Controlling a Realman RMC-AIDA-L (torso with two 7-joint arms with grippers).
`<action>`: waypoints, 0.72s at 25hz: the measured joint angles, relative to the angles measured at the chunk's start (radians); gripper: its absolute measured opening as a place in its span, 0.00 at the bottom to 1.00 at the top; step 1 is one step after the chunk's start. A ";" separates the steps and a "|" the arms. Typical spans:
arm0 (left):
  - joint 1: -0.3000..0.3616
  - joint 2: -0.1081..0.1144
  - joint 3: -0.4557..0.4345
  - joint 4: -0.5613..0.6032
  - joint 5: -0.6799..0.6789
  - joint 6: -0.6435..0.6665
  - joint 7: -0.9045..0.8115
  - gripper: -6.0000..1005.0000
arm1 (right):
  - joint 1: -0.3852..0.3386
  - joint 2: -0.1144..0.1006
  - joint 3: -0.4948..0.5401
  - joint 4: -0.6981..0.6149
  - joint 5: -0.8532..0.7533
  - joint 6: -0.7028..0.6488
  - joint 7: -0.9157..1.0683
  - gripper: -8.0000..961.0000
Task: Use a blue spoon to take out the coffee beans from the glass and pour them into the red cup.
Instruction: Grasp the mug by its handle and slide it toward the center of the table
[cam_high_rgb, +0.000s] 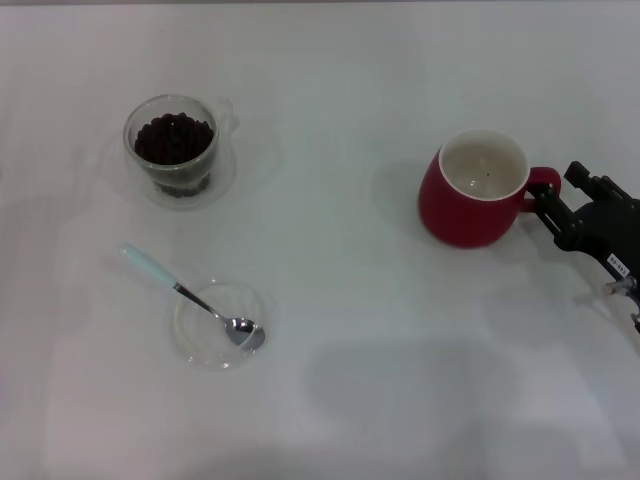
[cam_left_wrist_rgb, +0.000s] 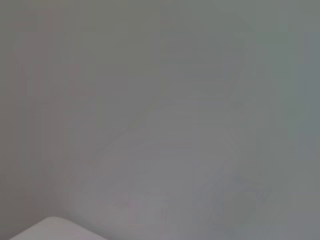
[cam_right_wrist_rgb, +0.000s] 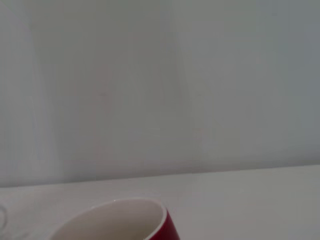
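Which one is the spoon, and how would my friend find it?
On the white table, look at the robot's left, nearer than the glass of beans. The blue spoon lies with its shiny bowl in the flat clear dish, the only thing with a pale-blue handle.

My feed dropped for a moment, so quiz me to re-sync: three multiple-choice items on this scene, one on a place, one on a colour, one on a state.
1. Where does the bowl of the blue spoon rest?
A. in the shallow clear dish
B. in the red cup
C. in the glass

2. What colour is the red cup's inside?
A. black
B. cream-white
C. blue

3. Where are the coffee beans now?
A. spilled across the table
B. heaped in the red cup
C. all in the glass

Answers:
1 A, its silver bowl lies inside the dish, handle pointing out.
2 B, the head view shows a pale interior.
3 C, a dark heap fills the glass while the cup looks empty.

The right gripper sits at the cup's handle.
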 joint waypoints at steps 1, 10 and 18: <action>0.000 0.000 0.000 0.000 0.000 0.000 0.000 0.86 | 0.000 0.000 0.001 -0.001 0.000 -0.002 0.000 0.72; 0.003 0.001 0.000 0.014 -0.022 0.001 0.000 0.86 | 0.006 0.001 0.001 -0.003 0.000 -0.040 -0.004 0.46; 0.003 0.001 -0.001 0.015 -0.025 0.001 0.000 0.86 | 0.026 -0.001 -0.007 -0.001 0.000 0.002 -0.005 0.25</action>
